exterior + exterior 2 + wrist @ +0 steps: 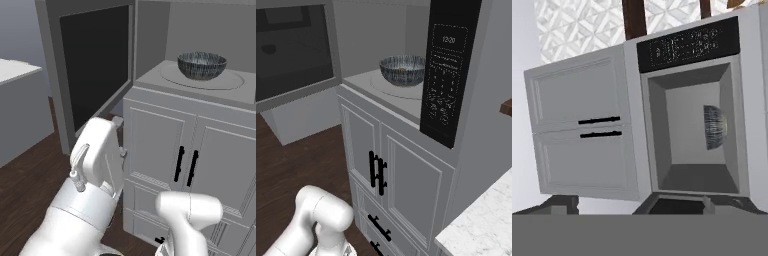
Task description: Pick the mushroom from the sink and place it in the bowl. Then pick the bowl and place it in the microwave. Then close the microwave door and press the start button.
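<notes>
Sitting in the open microwave [150, 45]: bowl [202, 65].

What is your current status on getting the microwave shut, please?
Gripper open, empty. Bowl on the turntable inside the microwave. Microwave door wide open; nothing blocking its swing.

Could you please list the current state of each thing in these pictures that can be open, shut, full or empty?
Microwave door: swung wide open.
Microwave: open, with the bowl inside.
Bowl: upright on the round turntable plate; its contents cannot be told.
Cabinet doors below the microwave: shut.
Gripper: open, holding nothing.
</notes>
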